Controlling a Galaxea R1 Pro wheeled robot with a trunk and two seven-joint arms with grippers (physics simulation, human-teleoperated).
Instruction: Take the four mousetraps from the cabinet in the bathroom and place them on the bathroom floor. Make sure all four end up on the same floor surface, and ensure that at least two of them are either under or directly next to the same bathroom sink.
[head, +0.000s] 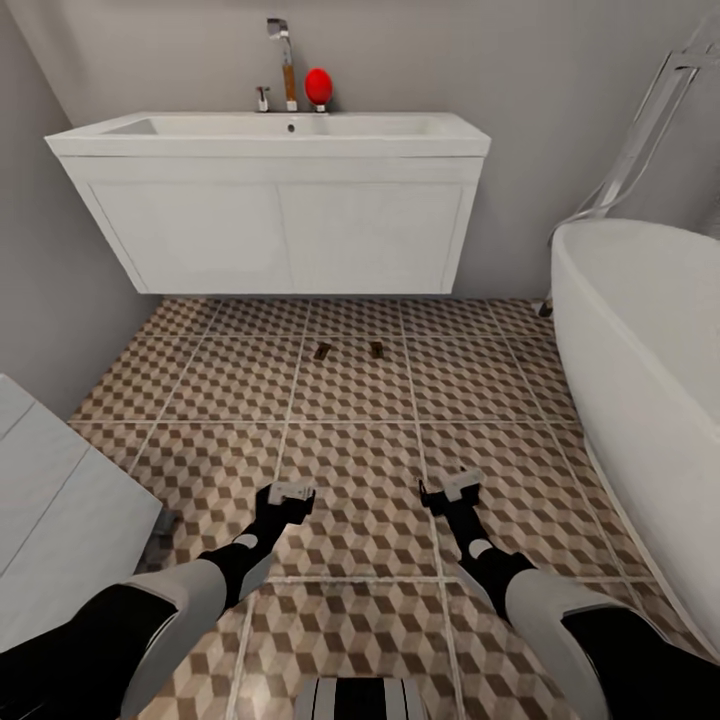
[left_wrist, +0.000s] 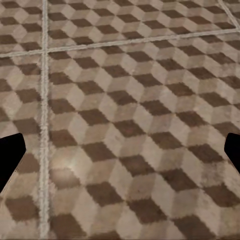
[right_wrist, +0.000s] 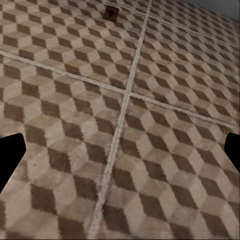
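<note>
Patterned bathroom floor (head: 360, 470) before the white sink (head: 270, 200).
Two mousetraps (head: 322, 351) lie near it; left gripper (head: 285, 493) and right gripper (head: 450, 490) spread, empty.

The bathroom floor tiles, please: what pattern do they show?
A brown-and-beige cube pattern with pale grout lines on the bathroom floor, clearest in the left wrist view.

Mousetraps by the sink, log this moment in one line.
mousetraps: two on bathroom floor before sink | left hand open, empty | right hand open, empty
</note>
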